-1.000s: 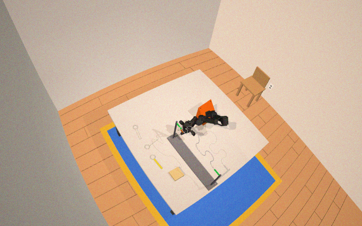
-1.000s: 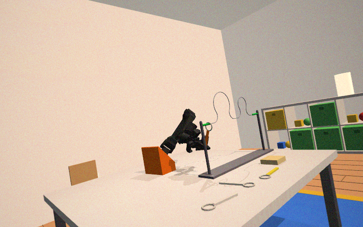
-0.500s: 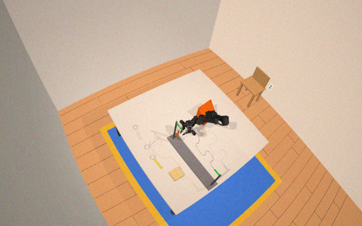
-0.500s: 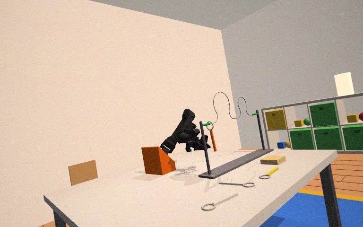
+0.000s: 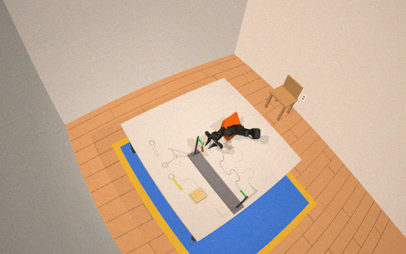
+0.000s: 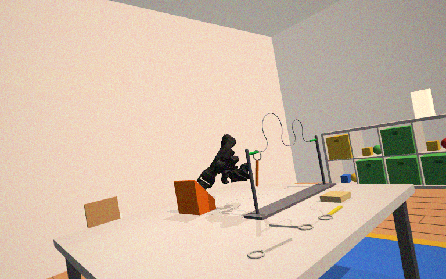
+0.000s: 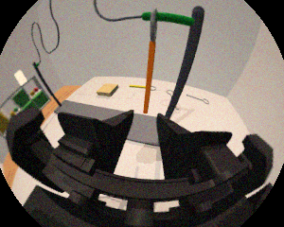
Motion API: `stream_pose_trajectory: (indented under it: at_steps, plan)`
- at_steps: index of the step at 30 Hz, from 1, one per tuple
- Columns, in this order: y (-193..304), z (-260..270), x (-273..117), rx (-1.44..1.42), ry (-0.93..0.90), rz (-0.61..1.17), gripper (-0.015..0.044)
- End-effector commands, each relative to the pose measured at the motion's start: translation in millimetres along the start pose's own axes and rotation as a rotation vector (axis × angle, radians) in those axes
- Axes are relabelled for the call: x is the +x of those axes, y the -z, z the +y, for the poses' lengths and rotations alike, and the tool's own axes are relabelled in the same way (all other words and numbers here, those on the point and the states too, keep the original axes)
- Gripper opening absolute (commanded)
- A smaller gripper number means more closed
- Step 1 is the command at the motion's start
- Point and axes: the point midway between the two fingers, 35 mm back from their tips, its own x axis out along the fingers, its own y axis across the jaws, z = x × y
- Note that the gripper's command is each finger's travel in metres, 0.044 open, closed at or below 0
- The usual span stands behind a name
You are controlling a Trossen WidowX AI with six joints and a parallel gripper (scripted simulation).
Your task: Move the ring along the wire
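The ring [image 6: 257, 160] [image 7: 153, 29] hangs on the green part [image 6: 252, 153] [image 7: 175, 19] of the wire beside the near post [image 5: 196, 146] [image 6: 252, 185] [image 7: 186, 63], close to that part's inner end. Its orange handle [image 5: 202, 148] [image 6: 256, 173] [image 7: 150, 76] points down. My gripper [image 5: 208, 146] [image 7: 145, 113] is partly open and empty. Its fingertips stand back from the handle, near the height of its lower end. The far green part [image 5: 242, 193] [image 6: 313, 139] meets the far post [image 5: 242, 202] [image 6: 320, 162]. The thin grey wire [image 6: 270, 113] curves between the two green parts.
A dark grey base [image 5: 214, 179] [image 6: 294, 200] joins the posts. Beyond it lie a tan block [image 5: 197, 195] [image 6: 335, 197] [image 7: 107, 89], a yellow-handled ring [image 5: 176, 183] [image 6: 335, 210] and two grey rings. An orange wedge [image 5: 232, 119] [image 6: 187, 197] stands by the arm's base.
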Motion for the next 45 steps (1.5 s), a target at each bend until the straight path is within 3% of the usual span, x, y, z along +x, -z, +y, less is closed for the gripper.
stream_pose_trajectory:
  at_steps: [1, 20, 26, 31, 45]
  plan:
    - [2, 0, -3, -0.001, 0.000, 0.003, 0.0160]
    - [2, 0, -3, -0.001, 0.000, 0.003, 0.0160]
    - [7, 1, -48, 0.004, -0.002, -0.005, 0.0317]
    - [7, 1, -50, 0.005, -0.002, -0.005, 0.0440]
    - [7, 1, -50, 0.005, -0.002, -0.005, 0.0440]
